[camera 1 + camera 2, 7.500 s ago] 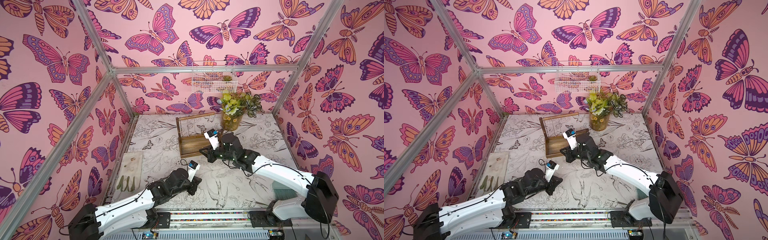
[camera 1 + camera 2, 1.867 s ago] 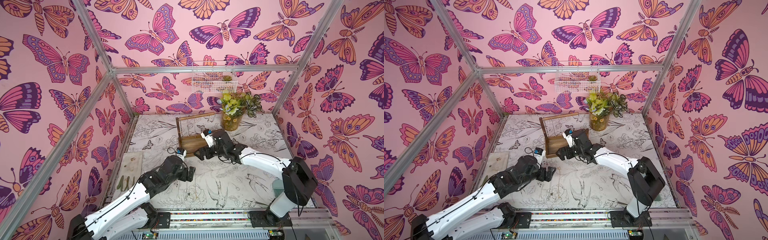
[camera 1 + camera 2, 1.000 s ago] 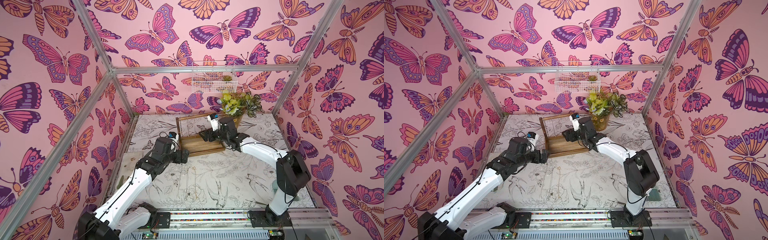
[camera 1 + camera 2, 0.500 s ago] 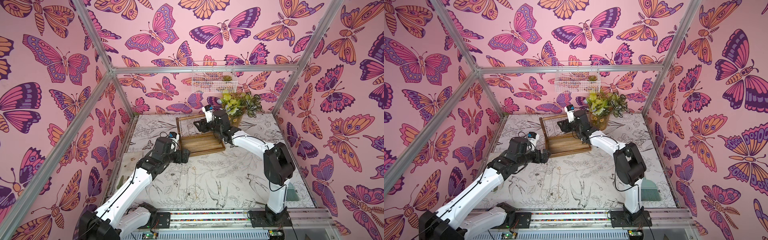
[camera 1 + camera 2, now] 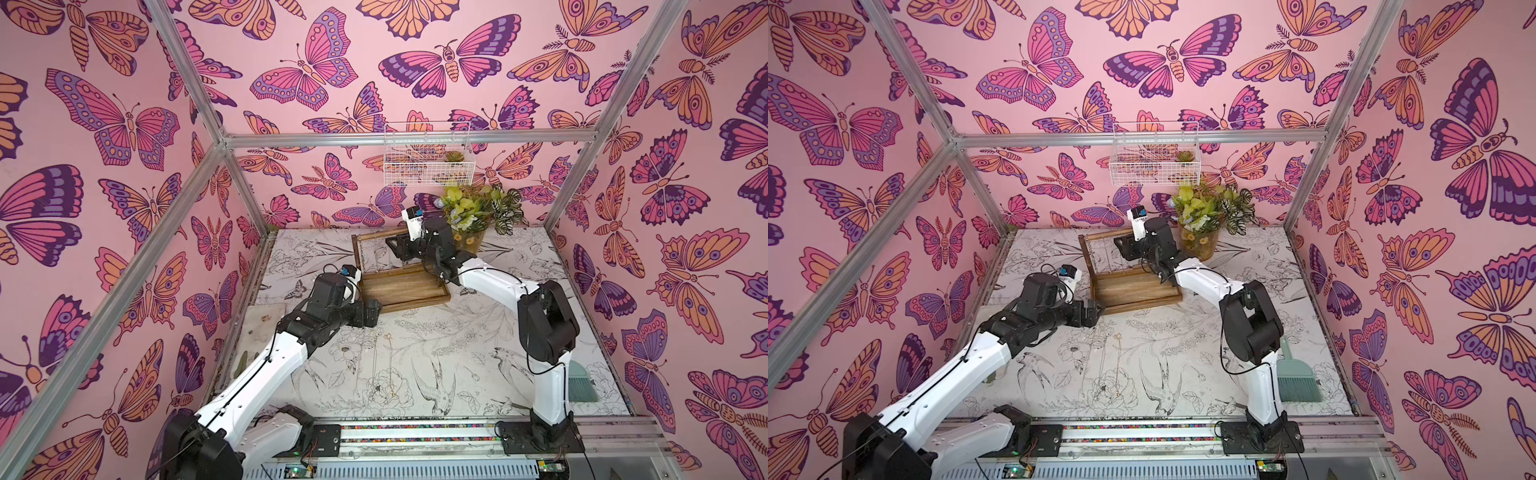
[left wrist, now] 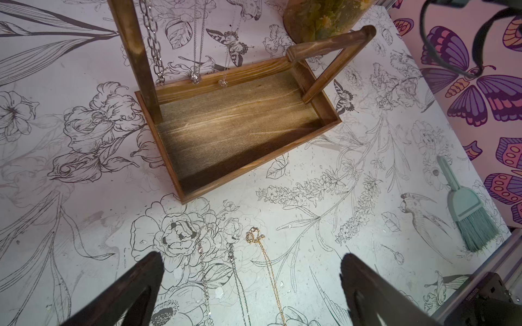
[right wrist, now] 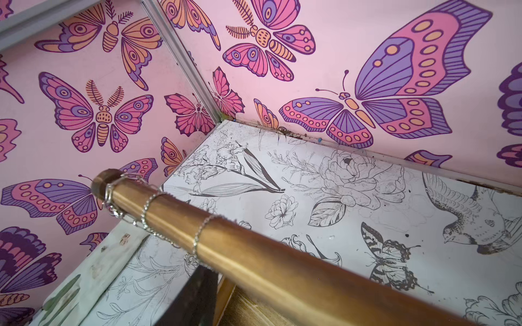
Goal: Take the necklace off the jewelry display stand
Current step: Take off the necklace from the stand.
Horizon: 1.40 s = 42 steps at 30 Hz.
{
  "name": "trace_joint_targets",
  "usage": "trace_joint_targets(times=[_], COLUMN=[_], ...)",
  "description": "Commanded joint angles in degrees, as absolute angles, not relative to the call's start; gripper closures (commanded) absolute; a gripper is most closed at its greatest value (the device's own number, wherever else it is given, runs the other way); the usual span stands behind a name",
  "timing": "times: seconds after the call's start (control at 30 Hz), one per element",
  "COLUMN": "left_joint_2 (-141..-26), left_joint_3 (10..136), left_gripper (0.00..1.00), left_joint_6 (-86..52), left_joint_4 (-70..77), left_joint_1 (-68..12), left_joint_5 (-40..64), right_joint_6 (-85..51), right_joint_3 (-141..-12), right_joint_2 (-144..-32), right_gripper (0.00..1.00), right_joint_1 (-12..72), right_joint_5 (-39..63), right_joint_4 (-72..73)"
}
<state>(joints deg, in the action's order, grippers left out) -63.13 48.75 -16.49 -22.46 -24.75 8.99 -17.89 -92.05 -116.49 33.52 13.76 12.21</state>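
The brown wooden jewelry display stand (image 5: 405, 286) (image 5: 1133, 291) (image 6: 240, 127) stands at the back of the table. Three silver necklaces hang from its round top bar (image 7: 282, 268): a thick chain (image 7: 113, 194) (image 6: 154, 42) and two thin ones (image 7: 147, 209) (image 7: 202, 230). My right gripper (image 5: 395, 248) (image 5: 1124, 249) is up at that bar. One dark finger (image 7: 195, 293) shows under the bar beside the nearest thin necklace; the other finger is hidden. My left gripper (image 6: 251, 261) (image 5: 374, 312) (image 5: 1094, 312) hangs open and empty off the tray's front left corner.
Three loose necklaces lie on the table in front of the tray, two silver (image 6: 204, 276) (image 6: 237, 271) and one gold (image 6: 267, 259). A vase of plants (image 5: 471, 245) (image 5: 1200, 247) stands right of the stand. A white wire basket (image 5: 428, 164) hangs on the back wall. A teal brush (image 6: 466, 209) (image 5: 1298, 378) lies at the right.
My right gripper has gone from over the tray to the stand's top bar, moving straight back. The left arm has moved back and up.
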Motion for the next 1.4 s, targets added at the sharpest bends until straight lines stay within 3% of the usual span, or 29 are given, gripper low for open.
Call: trace_joint_targets(times=[0.0, 0.5, 1.37], left_joint_2=[-63.4, -62.0, -62.2], left_joint_3=[48.9, 47.9, 47.6], left_gripper=[0.00, 0.00, 0.00], left_joint_6=[-15.1, -14.3, -14.5], left_joint_4=[-22.3, -23.1, -23.3], left_joint_1=[-24.3, -23.6, -23.2], left_joint_5=[10.0, 10.7, 12.6], right_joint_6=[-18.5, -17.8, -15.3], right_joint_3=[-94.3, -95.3, -92.1], right_joint_2=[-118.2, -118.9, -114.0], right_gripper=[0.53, 0.77, 0.87], right_joint_1=[34.0, 35.4, 35.3], right_joint_5=[13.9, 12.2, 9.4], right_joint_4=[14.1, 14.3, 13.2])
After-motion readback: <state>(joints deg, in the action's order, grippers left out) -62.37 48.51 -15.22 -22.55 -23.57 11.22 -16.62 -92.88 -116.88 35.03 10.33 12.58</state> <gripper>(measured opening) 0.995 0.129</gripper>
